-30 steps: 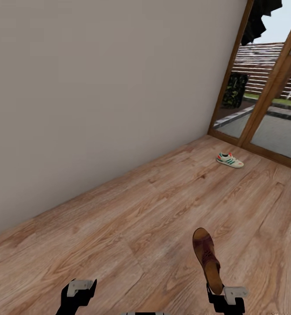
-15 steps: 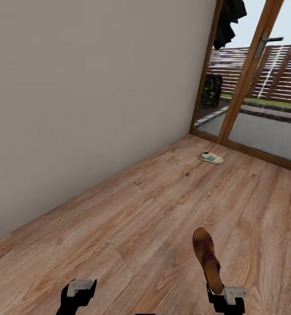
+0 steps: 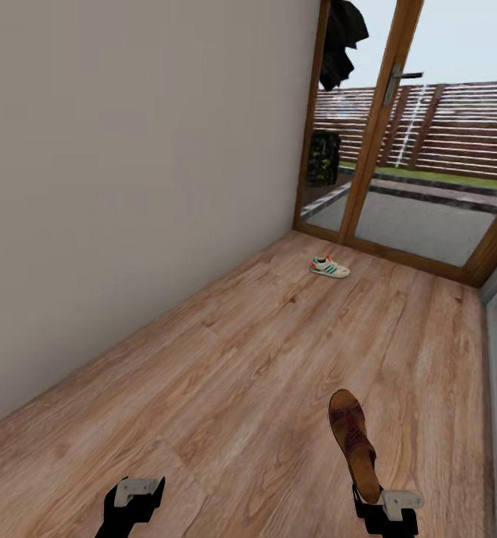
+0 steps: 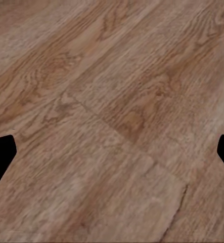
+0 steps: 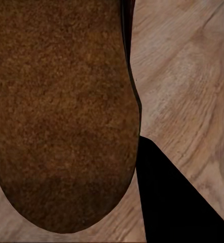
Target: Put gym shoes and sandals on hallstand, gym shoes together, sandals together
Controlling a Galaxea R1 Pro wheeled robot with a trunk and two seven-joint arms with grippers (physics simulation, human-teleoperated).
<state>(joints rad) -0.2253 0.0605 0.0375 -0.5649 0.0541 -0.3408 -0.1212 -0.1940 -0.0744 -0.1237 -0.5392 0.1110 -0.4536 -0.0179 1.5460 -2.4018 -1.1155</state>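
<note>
Head view: the right tool (image 3: 379, 502) pinches a brown sandal (image 3: 351, 441) by its heel end, the toe pointing away from the robot, held above the floor (image 3: 263, 359). The left tool (image 3: 134, 499) sits low at the near edge over bare planks; from here I cannot tell how its fingers stand. Far ahead, one gym shoe (image 3: 329, 267) lies on the floor near the glass door (image 3: 397, 149), close to the corner where the plain wall (image 3: 128, 164) ends. A dark garment (image 3: 343, 33) hangs by the door frame.

Left wrist view: the left tool's two dark fingertips (image 4: 1, 154) show at opposite edges, spread wide, with nothing but floor (image 4: 117, 111) between them.

Right wrist view: the sandal's brown sole (image 5: 61, 111) lies close before the camera, a dark finger (image 5: 167, 197) beside it, with floor (image 5: 192, 76) beyond.
</note>
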